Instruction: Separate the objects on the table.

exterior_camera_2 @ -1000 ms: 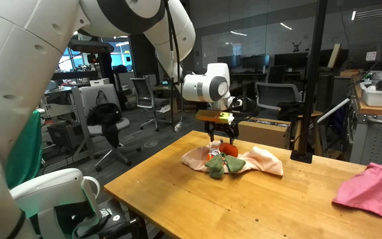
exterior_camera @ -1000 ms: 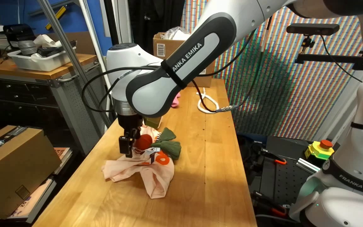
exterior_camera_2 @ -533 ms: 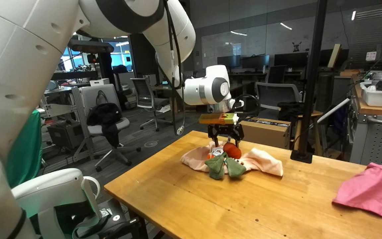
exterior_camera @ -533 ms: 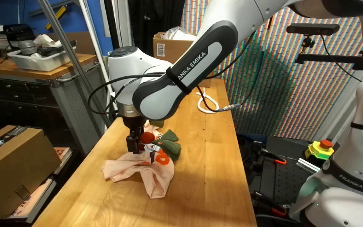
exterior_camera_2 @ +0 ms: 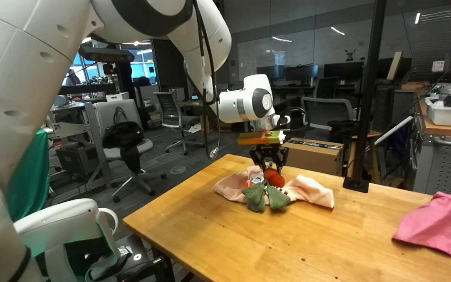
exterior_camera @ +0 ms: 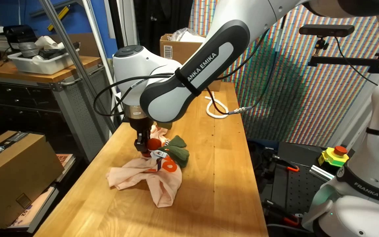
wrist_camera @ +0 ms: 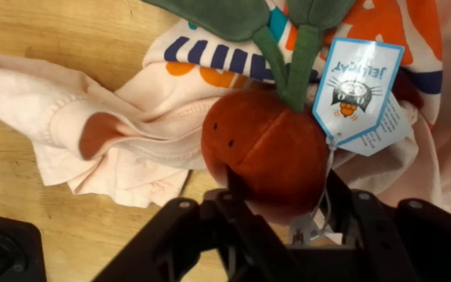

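A red-orange plush toy (wrist_camera: 264, 145) with dark green leaves (wrist_camera: 225, 17) lies on a printed peach-beige cloth (wrist_camera: 151, 129). A white tag (wrist_camera: 356, 86) hangs from the toy. My gripper (wrist_camera: 281, 176) is closing on the round body, one finger on each side; the left finger dents it. From an exterior view the gripper (exterior_camera_2: 271, 169) points down over the toy, which still rests on the cloth. Across the wooden table (exterior_camera_2: 249, 235) lies a pink cloth (exterior_camera_2: 441, 227), hidden behind the arm in an exterior view where a white rope loop (exterior_camera: 216, 116) shows.
A cardboard box (exterior_camera: 181, 49) stands at the table's far end. Beside the table is a black post (exterior_camera_2: 360, 137). Another cardboard box (exterior_camera: 15, 177) sits lower, off the table's side. A loose cable hangs from the arm near the rope loop.
My gripper has moved a little sideways over the toy, nudging its round body slightly. Then the fingers have drawn together onto it. The cloths have stayed put.
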Tool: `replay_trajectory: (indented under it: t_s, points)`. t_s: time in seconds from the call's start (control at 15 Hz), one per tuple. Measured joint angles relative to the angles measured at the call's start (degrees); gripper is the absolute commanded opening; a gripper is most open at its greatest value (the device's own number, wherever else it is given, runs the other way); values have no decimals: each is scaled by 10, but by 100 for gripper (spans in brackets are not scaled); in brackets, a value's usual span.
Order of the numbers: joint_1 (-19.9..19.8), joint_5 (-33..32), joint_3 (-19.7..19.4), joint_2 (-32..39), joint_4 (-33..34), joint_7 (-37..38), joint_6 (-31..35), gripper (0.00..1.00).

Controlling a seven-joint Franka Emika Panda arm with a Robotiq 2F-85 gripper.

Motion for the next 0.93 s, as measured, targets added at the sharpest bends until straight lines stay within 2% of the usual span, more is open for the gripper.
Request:
replay_trajectory:
  t_s: [0.13, 0.27, 0.4, 0.47, 0.93]
  points:
    - [2, 0, 0, -1, 0, 0, -1, 6]
    - [4, -1, 0, -1, -1, 0, -2, 1]
    - [5, -1, 0, -1, -1, 0, -2, 4]
    - [5, -2, -1, -2, -1, -1, -3, 2]
    - [-1, -3, -16, -7, 4, -9, -3, 3]
